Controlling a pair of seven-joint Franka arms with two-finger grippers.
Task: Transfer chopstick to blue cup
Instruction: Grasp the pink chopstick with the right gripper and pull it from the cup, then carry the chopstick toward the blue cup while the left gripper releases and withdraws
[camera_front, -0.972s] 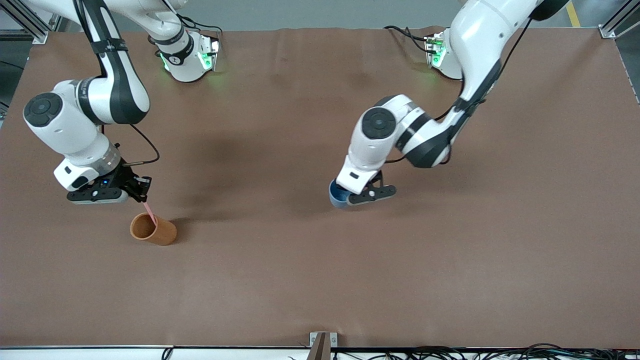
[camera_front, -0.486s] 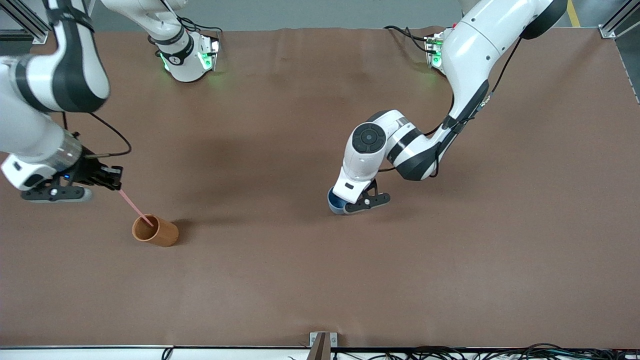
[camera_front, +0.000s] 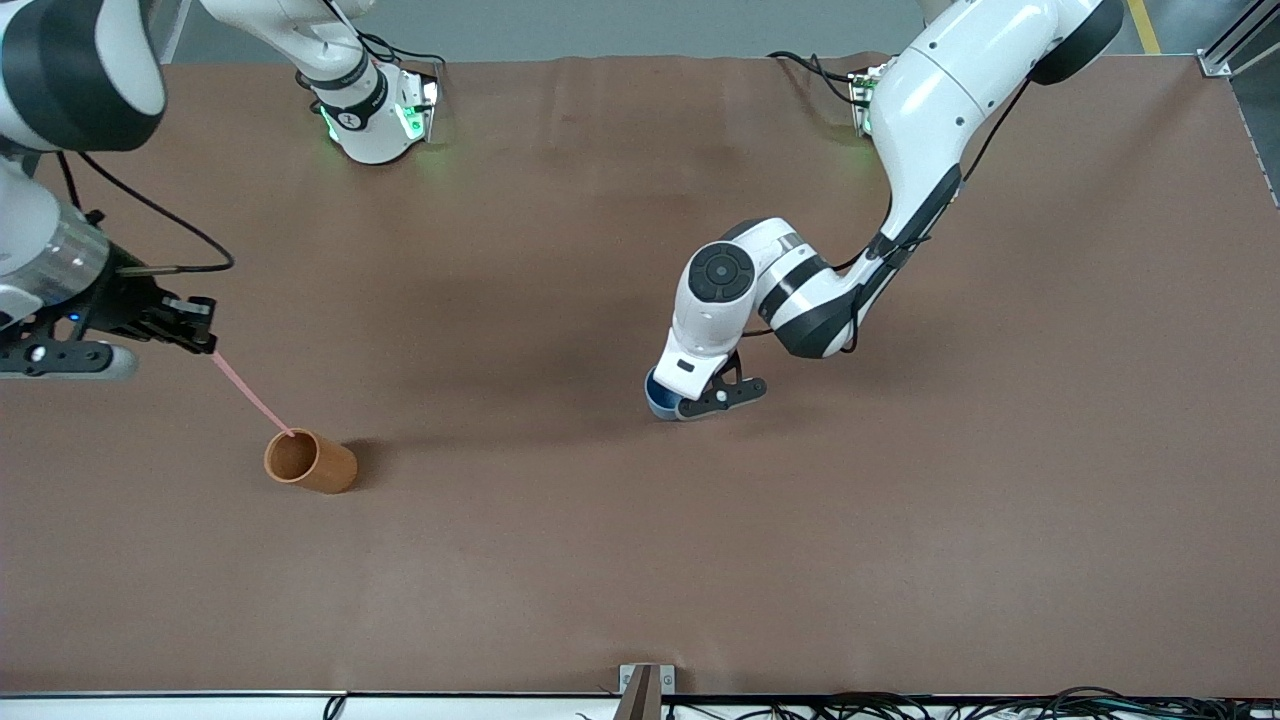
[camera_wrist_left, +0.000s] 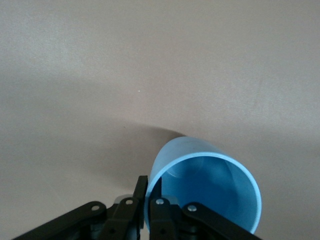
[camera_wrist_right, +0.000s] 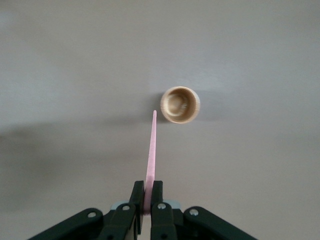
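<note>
My right gripper (camera_front: 200, 338) is shut on the upper end of the pale-pink chopstick (camera_front: 250, 396) and holds it in the air over the table at the right arm's end. The stick slants down and its lower tip hangs just above the rim of the orange-brown cup (camera_front: 310, 461). In the right wrist view the chopstick (camera_wrist_right: 150, 152) runs from my gripper (camera_wrist_right: 148, 192) to beside the cup (camera_wrist_right: 180, 105). My left gripper (camera_front: 690, 398) is shut on the rim wall of the blue cup (camera_front: 657, 397), near the table's middle. The left wrist view shows the blue cup (camera_wrist_left: 210, 187) with one finger inside and one outside at my gripper (camera_wrist_left: 148, 192).
The brown table cover (camera_front: 640, 550) spreads wide around both cups. A small metal bracket (camera_front: 645, 680) sits at the table's edge nearest the front camera, with cables along that edge.
My right gripper has risen and moved toward the right arm's end, drawing the chopstick up out of the orange-brown cup. My left gripper with the blue cup has shifted slightly toward the right arm's end.
</note>
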